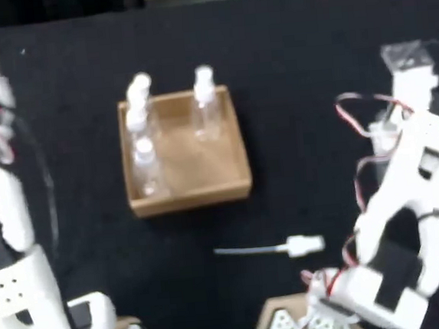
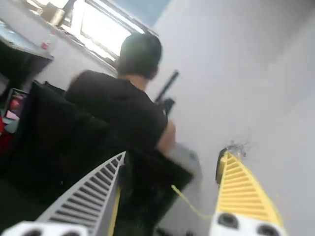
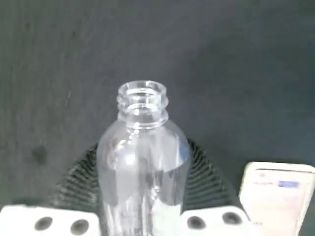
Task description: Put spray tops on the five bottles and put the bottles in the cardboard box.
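Holding an open-necked bottle in the right claw

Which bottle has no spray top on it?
The bottle held in the right gripper: its threaded neck is open. The four bottles standing in the cardboard box each carry white spray tops.

Both arms are blocky white plastic: the right arm has black motor bodies between its segments and thin red, white and black wires looping along its side, while the left arm shows rows of small holes in its lower shell. The left gripper has one pale ribbed finger and one yellow ribbed finger — the right gripper has dark ribbed fingers, and both sets end in white blocks with round screw holes.
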